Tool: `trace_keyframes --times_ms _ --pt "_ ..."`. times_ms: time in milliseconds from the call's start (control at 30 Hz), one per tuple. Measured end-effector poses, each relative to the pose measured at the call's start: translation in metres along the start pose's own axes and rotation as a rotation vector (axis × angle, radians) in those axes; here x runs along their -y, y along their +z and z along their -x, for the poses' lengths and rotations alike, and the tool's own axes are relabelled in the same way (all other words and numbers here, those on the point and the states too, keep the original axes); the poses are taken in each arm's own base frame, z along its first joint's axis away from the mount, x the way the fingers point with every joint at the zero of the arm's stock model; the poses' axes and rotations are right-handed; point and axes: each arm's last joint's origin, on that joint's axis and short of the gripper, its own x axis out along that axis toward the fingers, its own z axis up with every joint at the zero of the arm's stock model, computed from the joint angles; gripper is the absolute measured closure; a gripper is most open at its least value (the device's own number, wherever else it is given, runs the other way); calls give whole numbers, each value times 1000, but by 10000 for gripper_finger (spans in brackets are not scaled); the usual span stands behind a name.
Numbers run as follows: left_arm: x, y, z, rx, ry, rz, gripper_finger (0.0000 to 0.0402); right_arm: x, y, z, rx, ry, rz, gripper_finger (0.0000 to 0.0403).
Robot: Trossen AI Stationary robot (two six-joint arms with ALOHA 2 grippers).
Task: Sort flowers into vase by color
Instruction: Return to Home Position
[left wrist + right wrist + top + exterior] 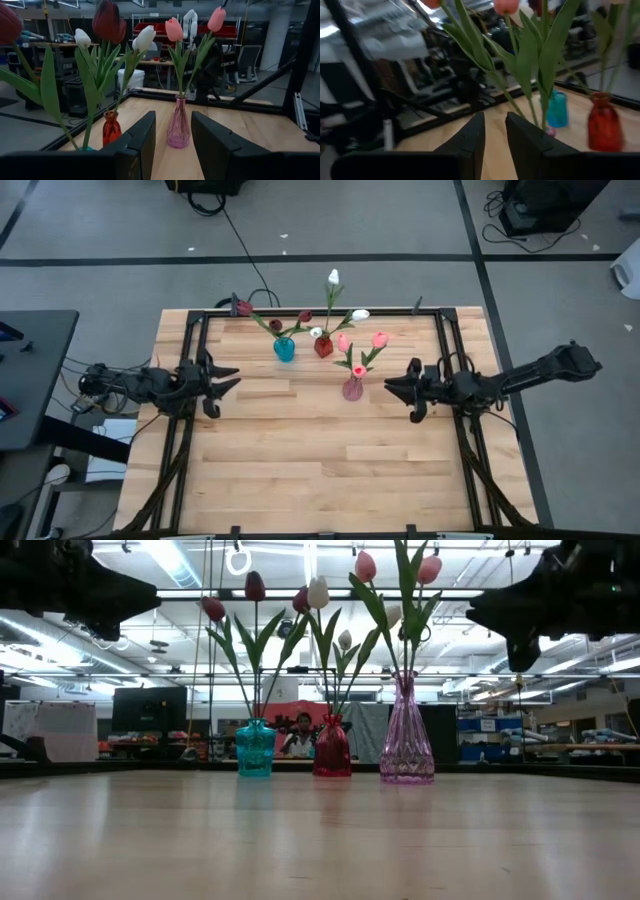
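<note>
Three small vases stand near the table's far middle. The teal vase [284,348] holds maroon tulips [255,585]. In the red vase [323,345] are white tulips [333,277]. The pink vase [352,388] carries pink tulips [380,339]; all stems stick down into the vase necks. My left gripper [235,377] hovers left of the vases, open, pointing level toward them [173,117]. My right gripper [390,387] hovers just right of the pink vase, open with a narrow gap [495,117], nothing between its fingers. Both are above the tabletop.
A black metal frame [200,315] runs along the table's left, far and right sides. Bare wood [320,470] stretches from the vases to the near edge. A person [300,735] sits in the room beyond the table.
</note>
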Motion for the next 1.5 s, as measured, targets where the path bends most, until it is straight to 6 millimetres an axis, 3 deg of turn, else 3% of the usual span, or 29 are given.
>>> trace_keyframes --times_ms 267,400,533,700,1500 --pt "1 -3 -1 18 1 -16 271 19 -2 1 -23 97 5 336" --pt "1 -7 -1 -14 2 -41 271 22 -9 1 -115 143 11 341" --pt "0 -10 -1 -49 2 -75 271 27 -19 2 -197 13 27 346" --pt "0 -13 -1 -73 1 -97 271 31 -21 2 -175 -132 4 345" --pt "0 -15 -1 -93 3 -58 271 29 -20 1 -172 -102 10 346"
